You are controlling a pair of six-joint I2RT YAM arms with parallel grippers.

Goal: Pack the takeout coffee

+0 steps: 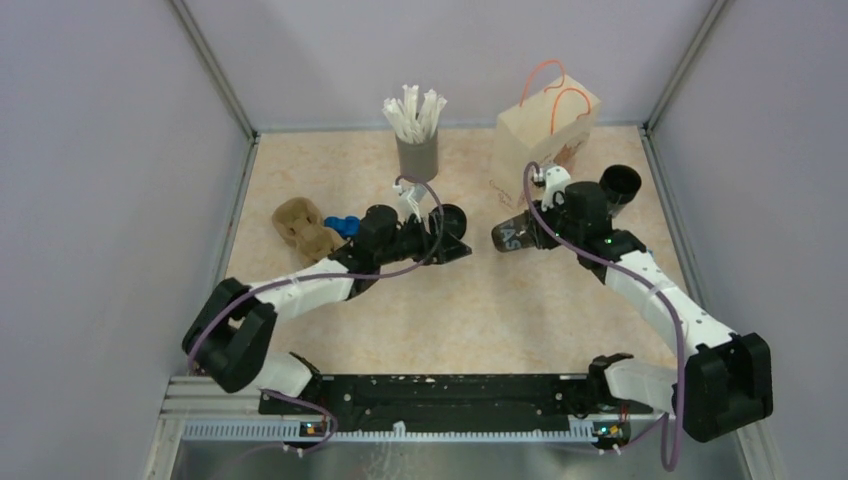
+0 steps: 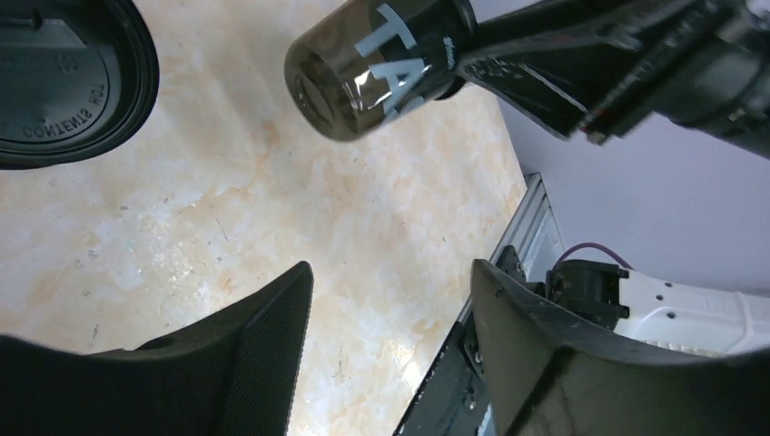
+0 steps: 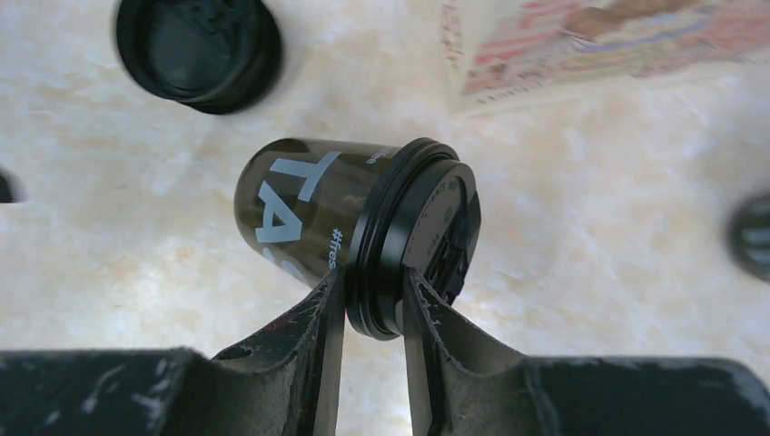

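Observation:
The takeout coffee (image 3: 300, 204) is a dark cup with pale lettering and a black lid fitted on it. It hangs on its side above the table. My right gripper (image 3: 372, 277) is shut on its lidded rim, one finger on each side. From above, the cup (image 1: 512, 237) points left from the right gripper (image 1: 540, 228), just below the paper bag. My left gripper (image 2: 390, 268) stands open and empty over bare table, with the cup's base (image 2: 381, 64) ahead of it. A loose flat black lid (image 2: 64, 82) lies beside the left gripper (image 1: 452, 240).
A tan paper bag (image 1: 545, 140) with orange handles stands at the back right. A grey holder of white wrapped straws (image 1: 416, 150) stands at the back centre. A brown lump (image 1: 305, 228) and a blue thing (image 1: 342, 224) lie left. A black round thing (image 1: 620, 183) sits right of the bag.

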